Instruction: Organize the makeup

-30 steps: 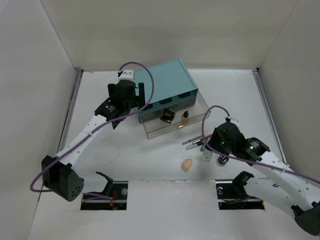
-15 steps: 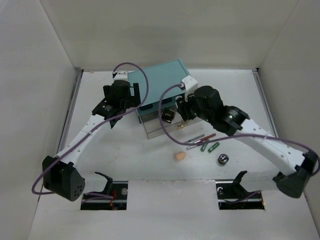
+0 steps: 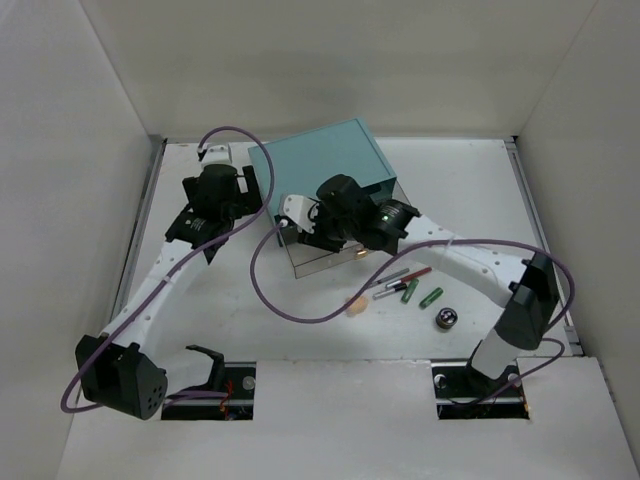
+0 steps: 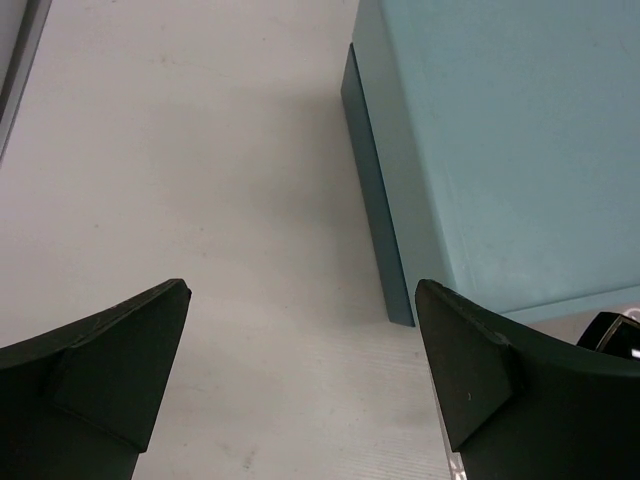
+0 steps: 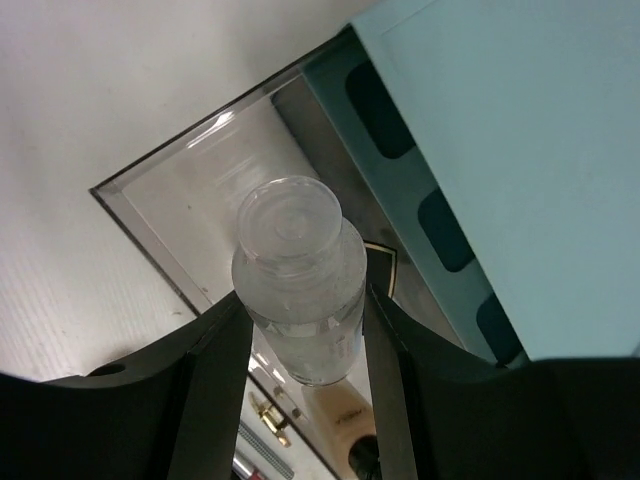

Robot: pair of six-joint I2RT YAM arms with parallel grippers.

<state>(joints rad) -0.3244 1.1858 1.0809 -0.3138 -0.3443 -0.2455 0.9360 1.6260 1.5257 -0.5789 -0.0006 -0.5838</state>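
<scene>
Right pincer [image 5: 300, 305] shifted over drawer [image 5: 190, 190], clamping bottle [image 5: 300, 260] beside teal box [image 5: 520, 150].

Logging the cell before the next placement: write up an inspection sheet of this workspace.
Surface: white table, evenly lit.
Job's things: sponge, pencils, green tubes and silver jar loose on the table; clear bottle held above the open clear drawer.
Clutter: nothing seen.
Hands: left hand open beside the teal box; right hand shut on the clear bottle.
Cables: purple cables loop over the table.
Surroundings: white walls on three sides.
</scene>
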